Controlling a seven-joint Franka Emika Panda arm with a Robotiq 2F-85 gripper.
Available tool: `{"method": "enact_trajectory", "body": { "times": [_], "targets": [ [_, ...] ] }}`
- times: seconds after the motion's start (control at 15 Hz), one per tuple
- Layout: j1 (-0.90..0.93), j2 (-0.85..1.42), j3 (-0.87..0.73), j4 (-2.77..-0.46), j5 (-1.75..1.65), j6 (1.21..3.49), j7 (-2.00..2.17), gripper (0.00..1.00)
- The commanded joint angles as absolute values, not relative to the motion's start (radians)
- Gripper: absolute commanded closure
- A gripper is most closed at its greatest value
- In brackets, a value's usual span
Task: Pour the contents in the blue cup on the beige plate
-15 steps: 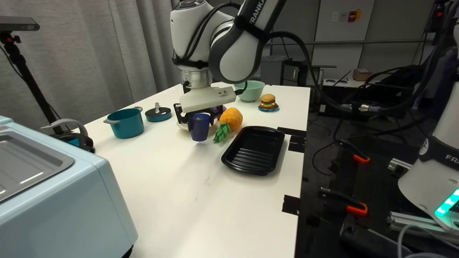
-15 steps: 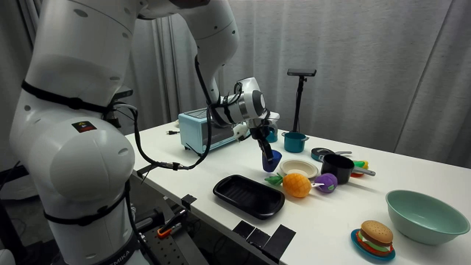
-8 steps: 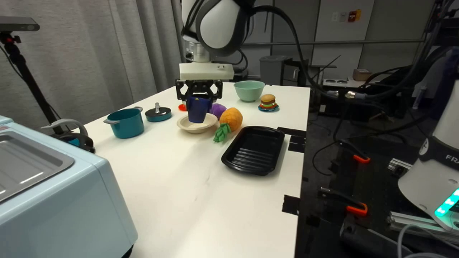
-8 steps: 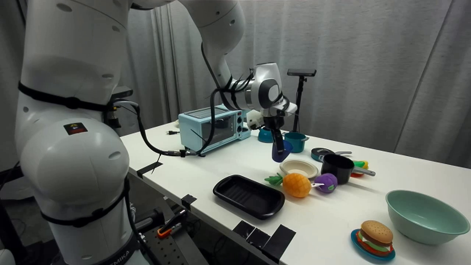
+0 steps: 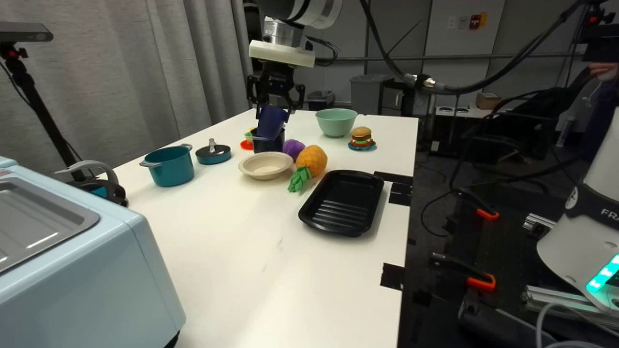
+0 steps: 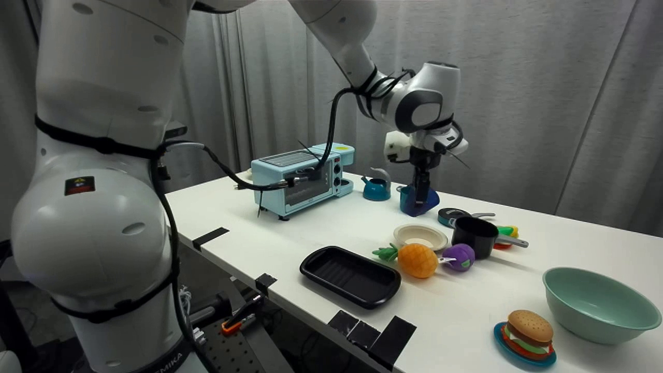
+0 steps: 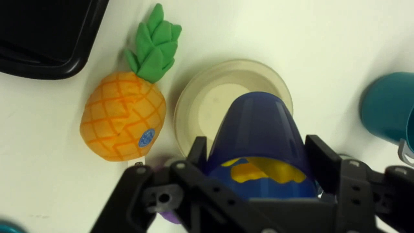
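Note:
The dark blue cup (image 5: 272, 122) is held up off the table, tilted, in my gripper (image 5: 274, 110). In the wrist view the gripper (image 7: 257, 152) has a finger on each side of the cup (image 7: 258, 129), near its rim. Yellow pieces (image 7: 271, 170) show inside the cup. In an exterior view a finger of the gripper (image 6: 421, 194) covers part of the cup (image 6: 431, 201). The beige plate (image 5: 265, 169) lies on the table and nothing shows on it. In the wrist view the cup covers part of the plate (image 7: 210, 103); it also shows in an exterior view (image 6: 420, 237).
A plush pineapple (image 6: 417, 260) and a purple toy (image 6: 459, 257) lie beside the plate. A black pot (image 6: 472, 241) stands close behind them. A black tray (image 6: 350, 277), a teal pot (image 5: 168, 166), a pan (image 5: 213, 153), a toaster oven (image 6: 300, 178) and a green bowl (image 5: 336, 122) are around.
The gripper has risen with the blue cup and moved away from the oven side, over toward the plate. The cup's tilt has changed. The objects on the table have not moved.

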State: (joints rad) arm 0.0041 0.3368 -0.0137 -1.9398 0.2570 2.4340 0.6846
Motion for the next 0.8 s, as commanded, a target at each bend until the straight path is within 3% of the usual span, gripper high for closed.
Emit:
{"method": "enact_trajectory", "body": {
  "times": [0.0, 0.73],
  "targets": [
    [-0.046, 0.426, -0.015, -1.78, 0.353, 2.301, 0.629, 0.48],
    [-0.027, 0.596, 0.048, -1.601, 0.433, 2.143, 0.622, 0.48]
  ]
}}
